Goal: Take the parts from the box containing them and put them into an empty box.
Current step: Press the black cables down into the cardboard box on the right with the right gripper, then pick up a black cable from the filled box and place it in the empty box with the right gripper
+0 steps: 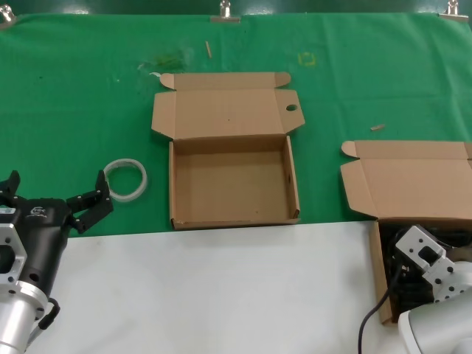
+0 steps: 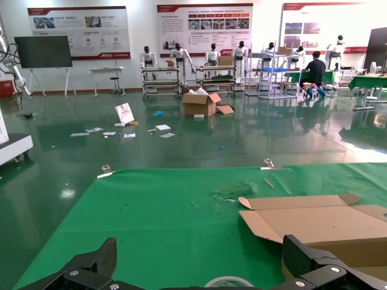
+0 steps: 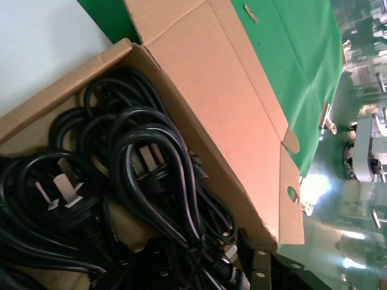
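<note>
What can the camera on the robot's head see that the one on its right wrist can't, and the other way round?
Only the head view shows the empty box in the middle of the green cloth, the white tape ring beside it, and the left gripper, open, low at the left. Only the right wrist view looks into the full box and shows the coiled black cables with their plug pins. Both show that box's raised brown lid, below which the right gripper reaches into the box.

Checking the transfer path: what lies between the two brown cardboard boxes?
In the head view, only bare table: green cloth behind, white surface in front, between the empty brown cardboard box and the cable-filled brown cardboard box.
</note>
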Robot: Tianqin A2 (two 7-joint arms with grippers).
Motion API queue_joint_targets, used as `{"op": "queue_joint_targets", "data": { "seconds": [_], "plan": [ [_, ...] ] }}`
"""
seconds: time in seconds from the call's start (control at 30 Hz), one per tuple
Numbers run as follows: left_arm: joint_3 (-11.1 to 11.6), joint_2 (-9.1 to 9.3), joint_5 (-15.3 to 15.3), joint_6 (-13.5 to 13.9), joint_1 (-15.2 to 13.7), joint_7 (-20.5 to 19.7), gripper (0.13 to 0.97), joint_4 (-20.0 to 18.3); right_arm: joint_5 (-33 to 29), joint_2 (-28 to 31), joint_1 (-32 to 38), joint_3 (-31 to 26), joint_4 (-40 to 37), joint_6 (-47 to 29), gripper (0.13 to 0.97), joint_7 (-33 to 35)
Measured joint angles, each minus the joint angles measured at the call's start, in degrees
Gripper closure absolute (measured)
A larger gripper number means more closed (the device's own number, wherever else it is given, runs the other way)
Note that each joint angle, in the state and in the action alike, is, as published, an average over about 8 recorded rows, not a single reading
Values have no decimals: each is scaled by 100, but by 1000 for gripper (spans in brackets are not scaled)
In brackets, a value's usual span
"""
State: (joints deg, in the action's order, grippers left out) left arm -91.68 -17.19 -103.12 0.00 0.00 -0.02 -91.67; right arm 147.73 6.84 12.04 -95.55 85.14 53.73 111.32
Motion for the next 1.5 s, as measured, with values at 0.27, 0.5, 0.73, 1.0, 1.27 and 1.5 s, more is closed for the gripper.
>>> {"op": "queue_joint_targets", "data": {
  "seconds": [0.27, 0.5, 0.73, 1.0, 1.27, 1.5],
  "plan": [
    [0, 0, 0, 0, 0, 0, 132, 0, 33, -14, -56, -37, 48, 16, 789, -44],
    [0, 0, 0, 0, 0, 0, 132, 0, 61, -15, -73, -86, 181, 63, 827, -45],
    [0, 0, 0, 0, 0, 0, 132, 0, 25, -15, -45, -215, 649, 239, 891, 59],
    [0, 0, 0, 0, 0, 0, 132, 0, -92, -15, 101, -565, 1207, 418, 891, 184],
    [0, 0, 0, 0, 0, 0, 132, 0, -155, -15, 504, -1186, 887, 115, 891, -34],
    [0, 0, 0, 0, 0, 0, 132, 0, -132, -14, 1125, -1845, -71, -549, 891, -459]
  ]
}}
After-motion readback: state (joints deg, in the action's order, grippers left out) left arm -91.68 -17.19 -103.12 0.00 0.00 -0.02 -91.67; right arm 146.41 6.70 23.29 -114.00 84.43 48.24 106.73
